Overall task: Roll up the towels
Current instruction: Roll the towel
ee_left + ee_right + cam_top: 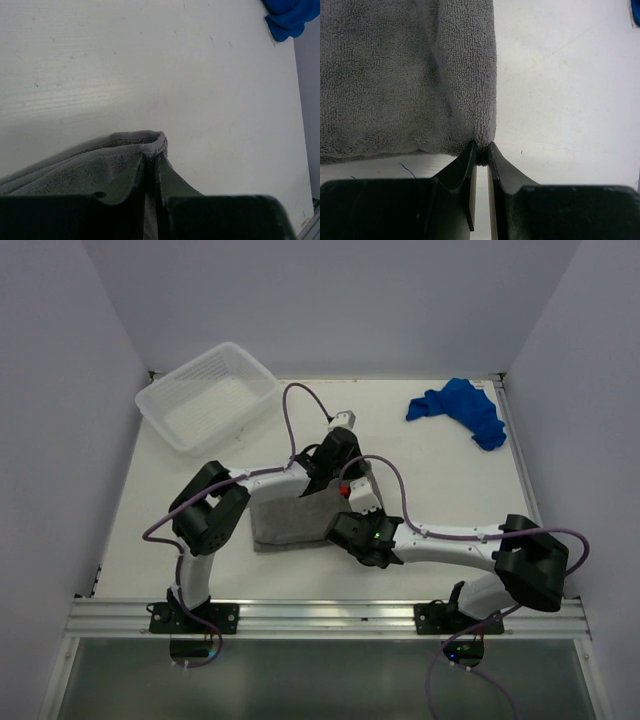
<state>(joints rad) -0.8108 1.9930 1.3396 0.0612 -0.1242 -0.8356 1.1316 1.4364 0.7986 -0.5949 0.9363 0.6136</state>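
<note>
The grey towel lies mid-table, between the two arms. My left gripper is at its far right corner. In the left wrist view that gripper is shut on a raised, folded-over edge of the grey towel. My right gripper is at the near right corner. In the right wrist view it is shut on the hem of the grey towel, which is raised off the table at the fingers. The blue towel lies crumpled at the far right of the table, apart from both grippers, and shows in a corner of the left wrist view.
A translucent white ribbed basket stands at the far left corner. White walls close in the table on three sides, and a metal rail runs along the near edge. Bare white tabletop lies between the grey and blue towels.
</note>
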